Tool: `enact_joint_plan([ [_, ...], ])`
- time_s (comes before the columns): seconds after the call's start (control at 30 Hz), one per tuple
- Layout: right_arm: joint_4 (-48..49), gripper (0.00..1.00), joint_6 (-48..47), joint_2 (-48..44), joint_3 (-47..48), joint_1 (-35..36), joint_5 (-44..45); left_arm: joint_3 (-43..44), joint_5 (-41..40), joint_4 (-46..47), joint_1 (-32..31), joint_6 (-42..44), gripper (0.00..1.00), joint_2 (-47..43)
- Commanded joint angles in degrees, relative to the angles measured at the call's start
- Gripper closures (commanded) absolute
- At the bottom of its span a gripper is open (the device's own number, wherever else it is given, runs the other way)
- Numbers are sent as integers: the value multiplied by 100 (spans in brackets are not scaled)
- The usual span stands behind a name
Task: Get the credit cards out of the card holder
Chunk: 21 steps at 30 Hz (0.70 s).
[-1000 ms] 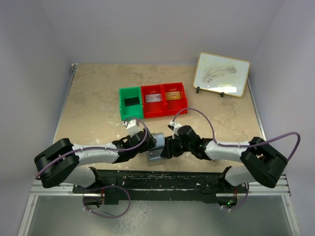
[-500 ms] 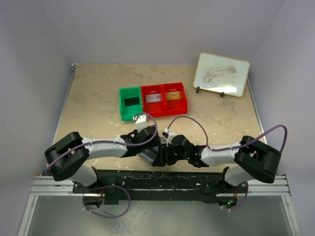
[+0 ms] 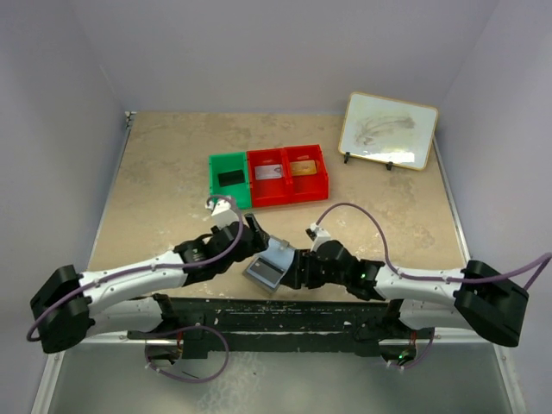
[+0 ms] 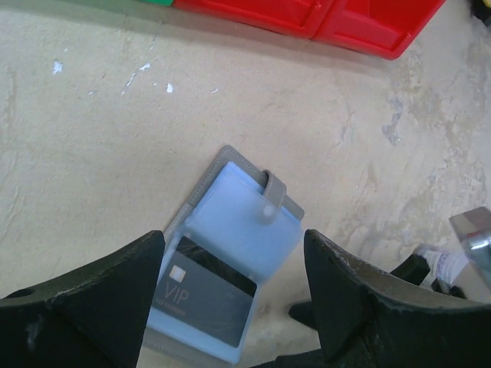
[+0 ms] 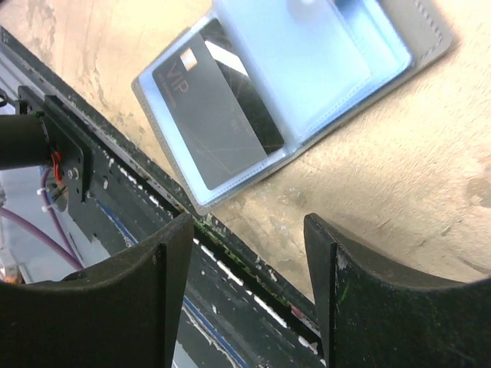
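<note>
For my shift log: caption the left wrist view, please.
Open left gripper over the open card holder, a dark VIP card inside.

The holder [image 3: 269,267] lies open on the table [image 3: 164,190], close to its near edge. One card [image 4: 203,295] sits in the holder's near leaf. Behind the holder, three bins [image 3: 269,200] stand side by side, with cards [image 3: 268,172] in them, one each. The whiteboard [image 3: 388,129] stands behind and to the right of the holder.
</note>
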Motion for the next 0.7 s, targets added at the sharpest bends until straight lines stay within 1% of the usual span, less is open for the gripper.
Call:
enact_joint_plan([
  [0.0, -515, 39, -500, -257, 571, -177, 441, -615, 213, -412, -26, -526, 29, -736],
  [0.07, -245, 40, -688, -235, 695, -382, 207, -944, 429, -399, -37, -764, 29, -1074],
  [0.17, 184, 43, -913, 52, 897, -752, -407, -1456, 681, -283, -47, -1051, 32, -1571],
  [0.23, 191, 44, -1177, 367, 1188, -791, -617, -1639, 793, -256, -53, -1200, 34, -1785],
  [0.33, -67, 45, -1397, 902, 1661, -800, -750, -1849, 1012, -62, -78, -1373, 38, -1929],
  [0.43, -63, 46, -1504, 1338, 1910, -800, -895, -2036, 1185, 376, -108, -1532, 43, -1859],
  [0.57, 71, 48, -1512, 1693, 2011, -800, -1083, -2180, 1284, 955, -205, -1714, 52, -1571],
  [0.67, 144, 49, -1571, 1905, 2038, -801, -1297, -2137, 1095, 895, -301, -1839, 59, -1398],
])
